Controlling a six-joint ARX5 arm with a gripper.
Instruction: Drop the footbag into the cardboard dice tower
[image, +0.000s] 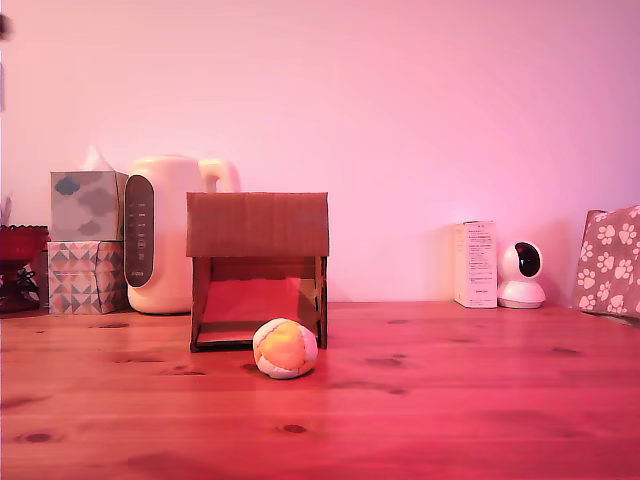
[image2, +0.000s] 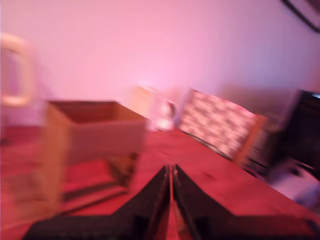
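Jaws pressed together, holding nothing | footbag (image: 285, 348) on table (image: 450, 400) before cardboard dice tower (image: 257, 225)

matt corrugated cardboard dice tower (image: 257, 225), stitched cloth footbag (image: 285, 348) (knotty wooden table (image: 450, 400)).

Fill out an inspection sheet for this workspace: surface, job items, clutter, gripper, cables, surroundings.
Surface: wooden table with dark knots, nothing spilled.
Job's things: footbag rests on the table just in front of the cardboard dice tower, at the exterior view's right side of the tower's arch; the wrist view shows the tower's top open.
Clutter: cream kettle and two stacked tissue boxes to the exterior view's left; white carton, small white camera and paw-print box to its right.
Gripper: gripper shut, holding nothing, only its dark tip showing at the exterior view's upper left edge.
Cables: nothing seen.
Surroundings: plain wall behind; wrist view blurred.
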